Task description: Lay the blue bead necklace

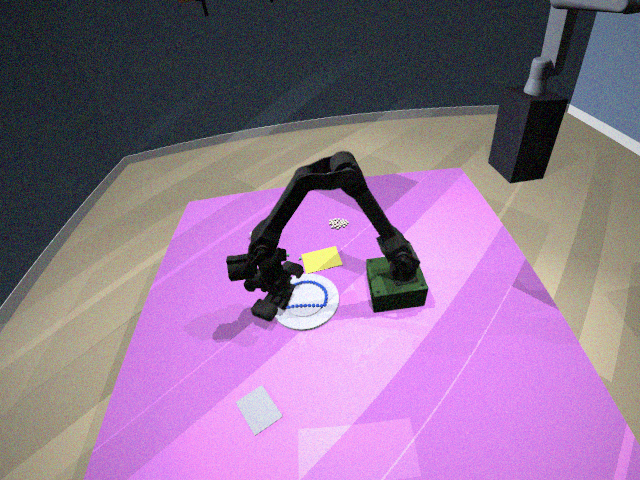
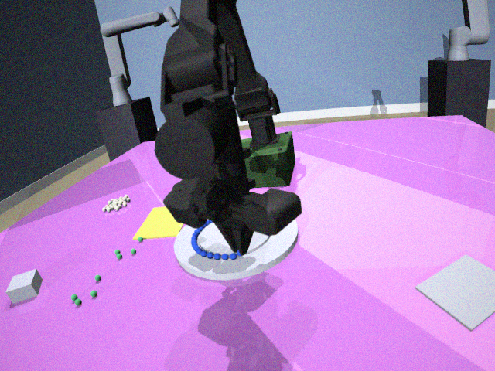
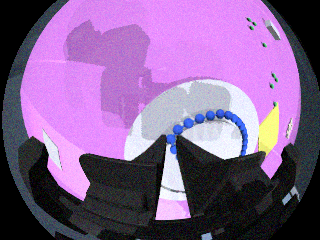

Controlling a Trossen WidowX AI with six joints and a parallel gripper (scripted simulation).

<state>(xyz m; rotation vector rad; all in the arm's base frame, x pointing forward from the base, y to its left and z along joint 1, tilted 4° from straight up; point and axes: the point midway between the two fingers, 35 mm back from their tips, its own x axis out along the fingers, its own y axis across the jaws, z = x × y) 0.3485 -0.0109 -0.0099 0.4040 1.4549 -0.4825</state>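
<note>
Fingers of the single gripper (image 2: pixel 239 246) point straight down and are clenched on one end of the blue bead necklace (image 2: pixel 207 251), their tips low over the round bead board (image 2: pixel 275 249). In the wrist view the two dark fingers meet at the strand's end bead, and the rest of the necklace (image 3: pixel 220 119) curves away over the white board (image 3: pixel 200 96). From above, the one strand (image 1: pixel 317 299) lies as an arc on the board (image 1: pixel 330 310), following its rim on the far side and running back toward the gripper (image 1: pixel 276 302); whether every bead sits in the groove cannot be told.

One yellow sheet (image 2: pixel 159 223) lies just beside the board, touching its edge in the exterior view. Near it sits one cluster of white beads (image 2: pixel 116 203), and eight loose green beads (image 2: pixel 97 278) are scattered apart from the board. One small grey cube (image 2: pixel 24 285) stands beyond them, and one flat grey tile (image 2: pixel 463 291) lies well apart on the other side. The arm rises from one green base block (image 1: pixel 395 284).

Everything rests on a pink mat (image 1: pixel 465 335) with a wooden floor around it. Two dark stands carrying grey posts (image 2: pixel 459 87) stand beyond the mat's edge, against dark and blue walls.
</note>
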